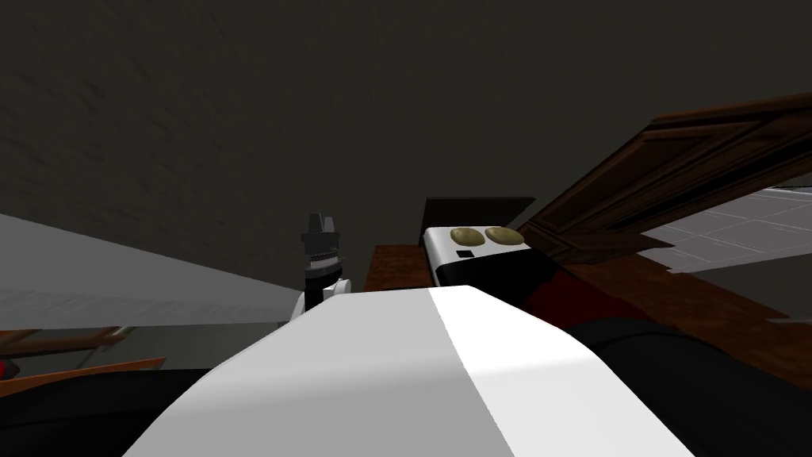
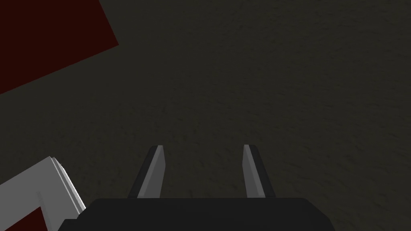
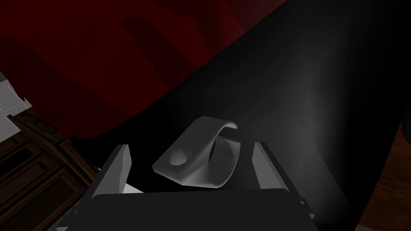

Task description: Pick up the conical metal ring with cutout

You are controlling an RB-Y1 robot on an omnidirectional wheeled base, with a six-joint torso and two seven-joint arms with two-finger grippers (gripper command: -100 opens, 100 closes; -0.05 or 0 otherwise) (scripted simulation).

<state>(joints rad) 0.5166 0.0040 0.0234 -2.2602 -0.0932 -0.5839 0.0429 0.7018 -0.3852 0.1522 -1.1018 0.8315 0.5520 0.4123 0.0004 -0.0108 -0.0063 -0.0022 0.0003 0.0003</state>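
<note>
Your right tool point(image 3: 192, 145) is wide open, and the grey ring point(image 3: 192, 160) lies between its fingers on a black surface point(image 3: 305, 100). Your left tool point(image 2: 203, 147) is wide open too, holding nothing.

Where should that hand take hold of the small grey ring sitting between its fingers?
Likely on the solid band of the grey ring, clear of its oval cutout, with the right hand coming straight on as it points. The ring lies tilted on a black surface between the open fingers, touching neither; its wall slopes, so closing across the widest part seems safest.
</note>
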